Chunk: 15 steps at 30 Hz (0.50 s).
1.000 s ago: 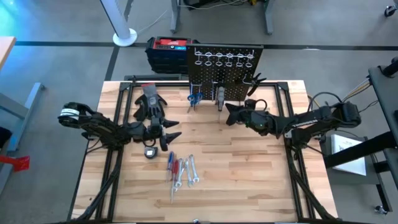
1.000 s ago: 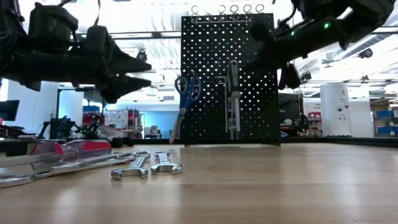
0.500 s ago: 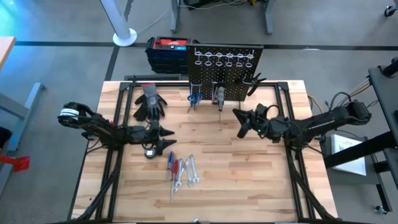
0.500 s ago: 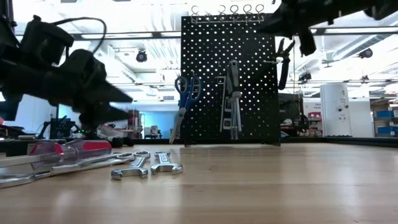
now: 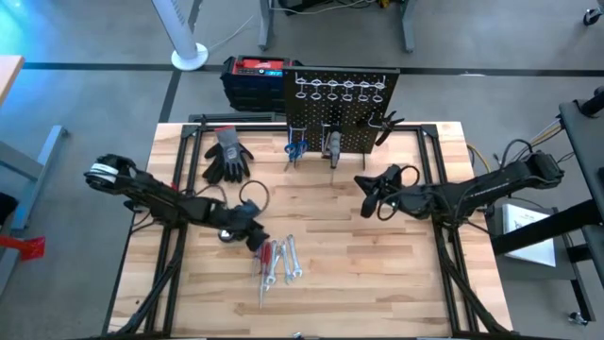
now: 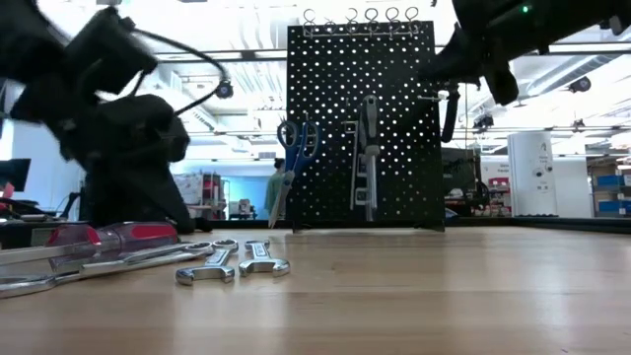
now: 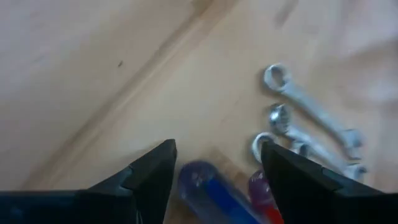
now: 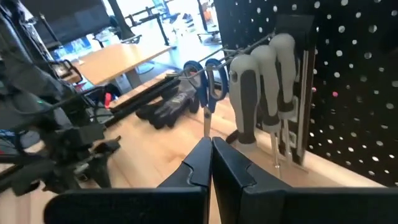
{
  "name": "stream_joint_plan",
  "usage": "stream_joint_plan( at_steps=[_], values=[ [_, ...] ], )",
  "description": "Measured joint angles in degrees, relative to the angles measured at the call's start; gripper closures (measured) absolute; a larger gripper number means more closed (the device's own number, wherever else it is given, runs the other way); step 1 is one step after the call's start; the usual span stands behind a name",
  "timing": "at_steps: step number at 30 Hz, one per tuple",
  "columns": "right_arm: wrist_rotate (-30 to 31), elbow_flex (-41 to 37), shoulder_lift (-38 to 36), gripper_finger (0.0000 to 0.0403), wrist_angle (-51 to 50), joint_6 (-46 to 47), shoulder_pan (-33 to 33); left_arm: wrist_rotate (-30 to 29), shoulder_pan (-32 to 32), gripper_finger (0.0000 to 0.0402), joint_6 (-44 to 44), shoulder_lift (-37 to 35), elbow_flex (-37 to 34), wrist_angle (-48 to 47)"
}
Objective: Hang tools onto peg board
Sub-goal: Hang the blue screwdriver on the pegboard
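The black peg board (image 5: 342,99) stands upright at the table's far edge. On it hang blue-handled scissors (image 8: 208,87), three grey-handled screwdrivers (image 8: 261,93) and dark pliers (image 5: 385,125). A blue-handled screwdriver (image 7: 202,186), a red-handled one (image 6: 118,237) and silver wrenches (image 7: 308,115) lie flat on the table's middle. My left gripper (image 7: 216,149) is open and slants down over the blue handle's end, one finger on each side, apart from it. My right gripper (image 8: 211,163) is shut and empty, in the air in front of the board.
Grey-black gloves (image 5: 226,156) lie at the far left of the table. A red-topped black box (image 5: 255,76) stands behind the board's left end. Bare wood lies to the right of the wrenches and along the near edge.
My left gripper has tipped from level to slanting down, rolled, and sunk toward the near right, onto the screwdrivers. My right gripper, still shut, has drawn back from the peg board toward the near right. The tools have not moved.
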Motion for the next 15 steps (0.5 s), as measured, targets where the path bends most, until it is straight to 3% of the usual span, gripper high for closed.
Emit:
stream_joint_plan(
  at_steps=[4,7,10,15],
  values=[
    [0.0,-0.6,0.6,0.0401,-1.1,0.0,0.0,-0.2,-0.5,0.0171,-5.3,0.5,11.7,-28.2],
    [0.1,-1.0,0.6,0.0400,-1.8,0.0,0.0,-0.6,-0.7,0.0171,-11.0,1.6,19.4,-43.4],
    [0.2,-1.2,0.3,0.0400,-3.8,-0.1,0.0,-1.6,-0.7,0.0171,-14.7,3.6,24.3,-49.5],
    [0.3,-1.2,-0.2,0.0400,-6.2,-2.1,0.0,-0.8,-0.7,0.0171,-18.0,9.0,28.8,-50.1]
  ],
)
